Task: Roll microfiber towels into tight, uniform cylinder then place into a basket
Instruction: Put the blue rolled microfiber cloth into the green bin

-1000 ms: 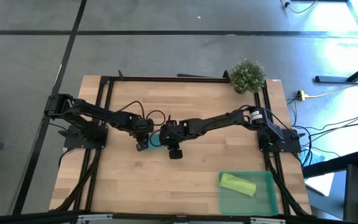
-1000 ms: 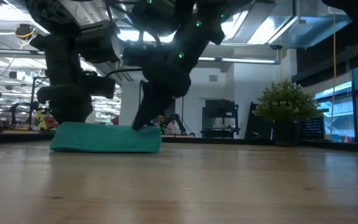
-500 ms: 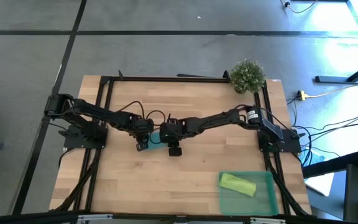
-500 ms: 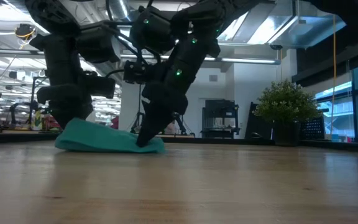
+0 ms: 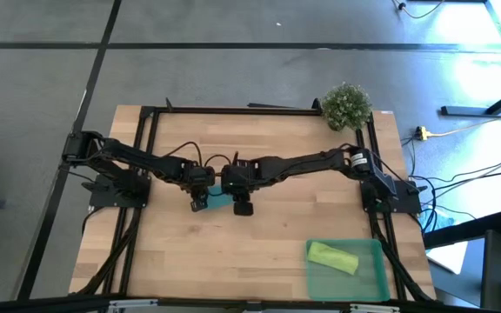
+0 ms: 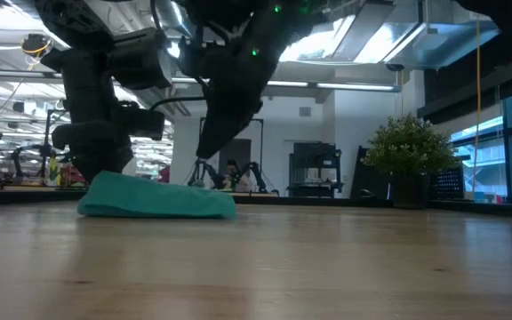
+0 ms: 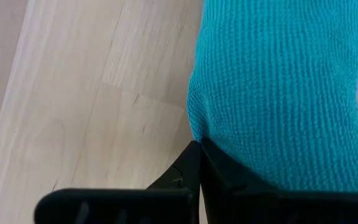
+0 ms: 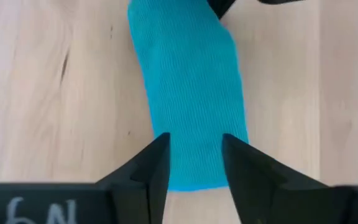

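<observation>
The teal towel (image 5: 218, 198) lies folded into a narrow band on the table's middle; it also shows in the low view (image 6: 158, 201). My left gripper (image 5: 200, 198) is shut at the towel's left end (image 7: 199, 147). My right gripper (image 8: 194, 152) is open and hangs above the towel's right end, its fingers on either side of it and clear of it (image 6: 204, 162). The lime green towel (image 5: 332, 256) lies rolled in the green basket (image 5: 368, 280) at the near right. My left gripper pinches the teal towel's left end (image 7: 215, 138) between its two shut fingers, which come from above and point down. How many layers it has, I cannot tell. That end (image 6: 105, 181) sits a little raised; the rest of the towel lies on the table.
A small bushy plant (image 5: 346, 106) stands at the table's far right corner. Bare wood lies in front of the towel toward the near edge and to the basket's left.
My right gripper has gone up off the teal towel's right end and now hangs clear above it. The towel's left end stays a little raised at my left gripper, while its right end lies on the table.
</observation>
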### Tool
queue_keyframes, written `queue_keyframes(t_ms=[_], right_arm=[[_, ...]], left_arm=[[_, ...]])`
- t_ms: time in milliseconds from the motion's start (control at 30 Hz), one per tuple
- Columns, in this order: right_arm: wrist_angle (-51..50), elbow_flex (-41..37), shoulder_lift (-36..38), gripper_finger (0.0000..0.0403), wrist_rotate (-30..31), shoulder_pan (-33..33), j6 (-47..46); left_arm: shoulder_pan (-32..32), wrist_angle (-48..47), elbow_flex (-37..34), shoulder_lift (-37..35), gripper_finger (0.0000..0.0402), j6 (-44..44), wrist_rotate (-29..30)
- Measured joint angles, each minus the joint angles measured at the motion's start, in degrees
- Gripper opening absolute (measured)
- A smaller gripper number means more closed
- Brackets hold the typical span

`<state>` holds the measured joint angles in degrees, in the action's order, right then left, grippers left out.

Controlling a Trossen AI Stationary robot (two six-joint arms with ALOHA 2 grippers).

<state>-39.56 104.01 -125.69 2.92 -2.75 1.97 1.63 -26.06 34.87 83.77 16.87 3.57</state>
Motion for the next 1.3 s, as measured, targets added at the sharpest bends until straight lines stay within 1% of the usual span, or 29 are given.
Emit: queue_keyframes(t_ms=[67, 133, 400, 600, 900, 1133, 1233, 1300], right_arm=[[-2.83, 2.06, -0.04, 0.0146, 0.00, -0.23, -1.11], [-2.95, 2.96, 0.02, 0.0146, 0.05, -0.69, -1.43], [-5.58, 2.86, -0.04, 0.0145, 0.19, -2.30, -0.30], [-8.23, 2.82, -0.04, 0.0145, 5.46, -2.91, -0.40], [-9.32, 2.82, -0.04, 0.0146, 6.53, -4.06, -1.67], [-9.13, 2.82, -0.04, 0.0145, 6.07, -4.10, -3.19], [-9.60, 2.82, -0.04, 0.0146, 2.78, -4.06, -3.05], [-8.84, 2.82, -0.04, 0.0146, 2.07, -4.06, -1.13]], left_arm=[[0.00, 0.04, 0.00, 0.00, 0.0000, 0.01, 0.15], [0.00, 0.15, -0.02, 0.00, 0.0000, 0.01, 0.21], [0.00, 1.03, -0.02, 0.00, 0.0000, 0.03, 0.33], [0.02, 1.18, 0.00, 0.00, 0.0000, 0.03, 0.37], [0.02, 1.69, 0.00, 0.00, 0.0000, 0.05, 0.44], [0.04, 1.70, 0.00, 0.00, 0.0000, 0.04, 0.44], [0.04, 1.73, 0.00, 0.00, 0.0000, 0.03, 0.44], [0.04, 1.73, 0.00, 0.00, 0.0000, 0.03, 0.44]])
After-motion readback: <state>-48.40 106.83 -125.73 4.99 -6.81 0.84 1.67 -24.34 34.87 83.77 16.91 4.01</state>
